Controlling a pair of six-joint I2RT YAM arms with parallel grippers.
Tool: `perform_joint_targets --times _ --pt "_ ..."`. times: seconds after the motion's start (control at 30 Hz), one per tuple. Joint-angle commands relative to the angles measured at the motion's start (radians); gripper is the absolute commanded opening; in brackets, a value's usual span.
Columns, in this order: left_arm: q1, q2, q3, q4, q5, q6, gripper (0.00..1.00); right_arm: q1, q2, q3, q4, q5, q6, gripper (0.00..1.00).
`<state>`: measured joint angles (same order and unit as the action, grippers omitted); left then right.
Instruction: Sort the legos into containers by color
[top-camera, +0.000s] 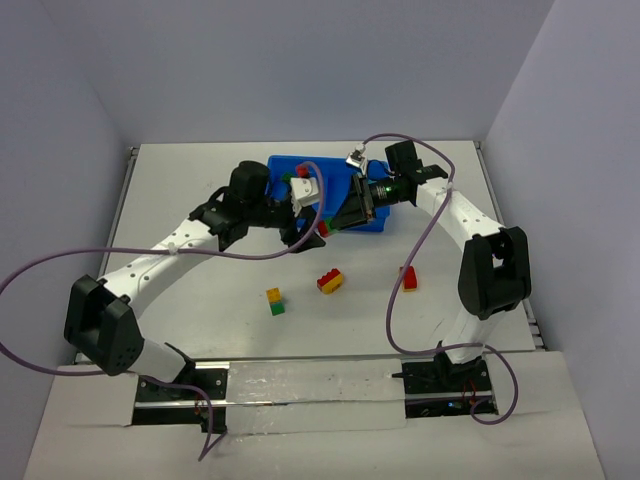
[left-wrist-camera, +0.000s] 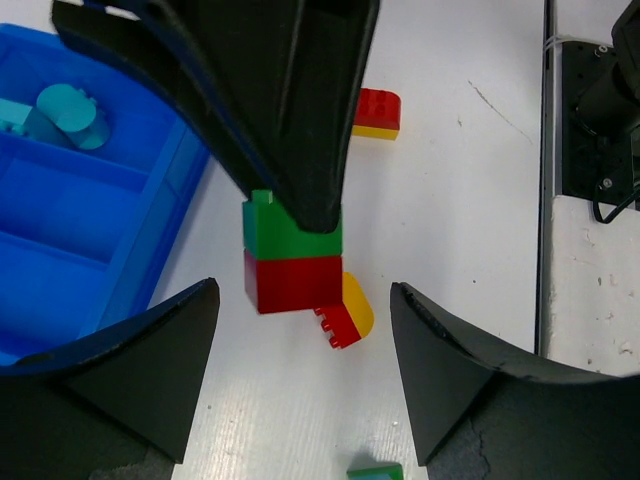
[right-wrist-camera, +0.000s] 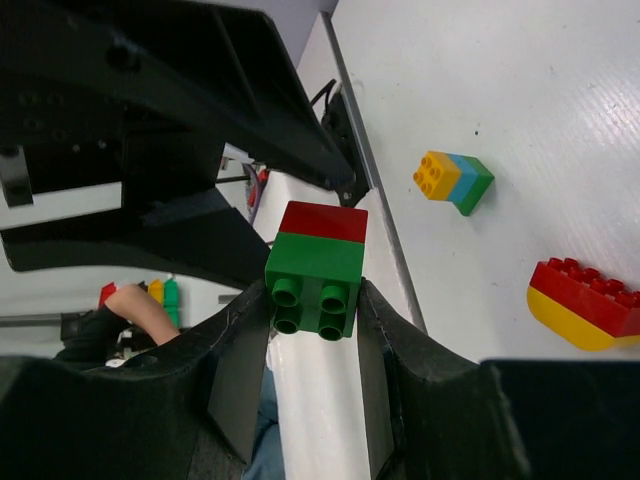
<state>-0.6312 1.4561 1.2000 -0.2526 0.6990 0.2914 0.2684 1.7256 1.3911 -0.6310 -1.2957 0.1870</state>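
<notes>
Beside the tray (left-wrist-camera: 60, 215), right end effector (right-wrist-camera: 312, 300) clamps a green-red pair (right-wrist-camera: 320, 240), left end effector (left-wrist-camera: 302, 290) gapes; most legos (top-camera: 329, 282) apparently unsorted.

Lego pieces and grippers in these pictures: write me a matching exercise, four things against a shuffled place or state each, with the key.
Things
1. green-and-red pair
2. teal brick
3. yellow, blue and green stack
4. left gripper

Places or states
A. open, gripping nothing
B. in a compartment of the blue tray
C. loose on the white table
D. clamped between the fingers of the right gripper

Pairs: 1-D, 2-B, 3-C, 4-A.
</notes>
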Motion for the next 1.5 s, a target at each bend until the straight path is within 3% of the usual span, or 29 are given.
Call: perform_joint_targets --times 0.0,0.17,0.37,0.57,0.73,1.2,1.3,1.47 --pt "-0.030 0.014 0.059 -0.012 -0.032 0.031 0.77 -0.001 -0.006 0.011 0.040 -0.043 0.027 0.00" --pt "-0.043 0.026 0.062 -0.010 -0.051 0.032 0.67 -0.003 -0.013 0.007 0.043 -0.047 0.029 0.00" --pt "-0.046 0.034 0.060 -0.004 -0.094 0.029 0.39 -0.003 -0.024 -0.004 0.044 -0.054 0.030 0.00" --pt "-0.045 0.033 0.056 0.003 -0.118 0.025 0.22 -0.005 -0.026 -0.017 0.048 -0.054 0.034 0.00" --pt "-0.045 0.030 0.045 -0.007 -0.127 0.035 0.00 -0.050 -0.015 -0.008 0.048 -0.051 0.043 0.00" --pt "-0.012 -0.009 -0.069 -0.050 -0.151 0.098 0.00 -0.187 -0.018 0.046 -0.059 -0.005 -0.056 0.00" --pt "0.017 0.026 -0.002 -0.053 -0.238 0.068 0.00 -0.207 -0.027 0.070 -0.067 0.061 -0.064 0.00" --pt "0.041 0.223 0.293 -0.127 -0.407 -0.024 0.00 -0.218 -0.068 0.100 -0.052 0.246 -0.071 0.00"
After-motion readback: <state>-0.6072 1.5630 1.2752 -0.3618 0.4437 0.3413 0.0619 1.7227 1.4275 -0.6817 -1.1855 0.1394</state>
